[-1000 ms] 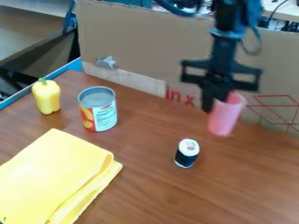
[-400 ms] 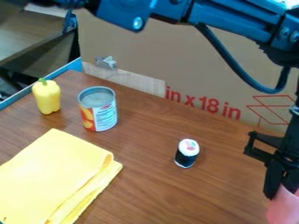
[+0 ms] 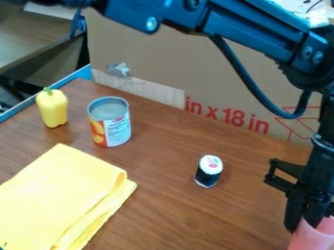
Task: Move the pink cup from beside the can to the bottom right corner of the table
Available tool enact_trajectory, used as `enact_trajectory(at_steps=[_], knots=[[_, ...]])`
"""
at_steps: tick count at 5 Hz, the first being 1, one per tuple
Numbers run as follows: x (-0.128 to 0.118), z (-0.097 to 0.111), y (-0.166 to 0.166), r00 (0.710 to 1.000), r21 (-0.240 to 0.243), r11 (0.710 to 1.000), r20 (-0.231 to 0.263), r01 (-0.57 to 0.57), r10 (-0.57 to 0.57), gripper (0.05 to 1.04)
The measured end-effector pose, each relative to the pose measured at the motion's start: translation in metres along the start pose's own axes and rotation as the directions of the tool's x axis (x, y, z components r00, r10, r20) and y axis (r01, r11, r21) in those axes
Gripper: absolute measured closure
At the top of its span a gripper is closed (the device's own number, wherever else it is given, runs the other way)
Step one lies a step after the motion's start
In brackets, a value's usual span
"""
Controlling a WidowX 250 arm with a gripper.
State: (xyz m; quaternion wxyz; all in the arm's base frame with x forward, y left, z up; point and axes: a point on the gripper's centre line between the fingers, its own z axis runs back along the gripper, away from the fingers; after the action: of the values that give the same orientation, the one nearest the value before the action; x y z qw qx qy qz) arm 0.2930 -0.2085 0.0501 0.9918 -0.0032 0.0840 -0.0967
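Relative to the small black-and-white cylinder (image 3: 209, 171), the black two-finger gripper (image 3: 305, 223) is carrying the pink cylindrical cup (image 3: 310, 240) from the far right side round to the near right side. The blue arm (image 3: 251, 30) is now stretching across the tan cardboard panel (image 3: 163, 53) beyond the cylinder, uncovering more red marks. Most recently, the cup is shifting slightly leftward.

The blue-black arm (image 3: 261, 39) stretches across from the upper left and bends down at the right, its black claw (image 3: 305, 217) pointing downward.
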Motion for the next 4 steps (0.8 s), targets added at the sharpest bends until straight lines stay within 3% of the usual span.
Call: enact_trajectory(at_steps=[1,2,3,4], knots=[[-0.002,0.0,0.001,0.996,-0.021,0.999,0.069,0.05,-0.049,0.975],[-0.003,-0.002,0.006,0.996,-0.042,0.998,0.068,0.056,-0.053,0.937],[-0.01,-0.004,0.01,0.998,-0.022,0.998,0.02,0.054,-0.054,0.71],[-0.016,0.001,0.011,0.998,-0.015,0.998,-0.007,0.06,-0.06,0.414]])
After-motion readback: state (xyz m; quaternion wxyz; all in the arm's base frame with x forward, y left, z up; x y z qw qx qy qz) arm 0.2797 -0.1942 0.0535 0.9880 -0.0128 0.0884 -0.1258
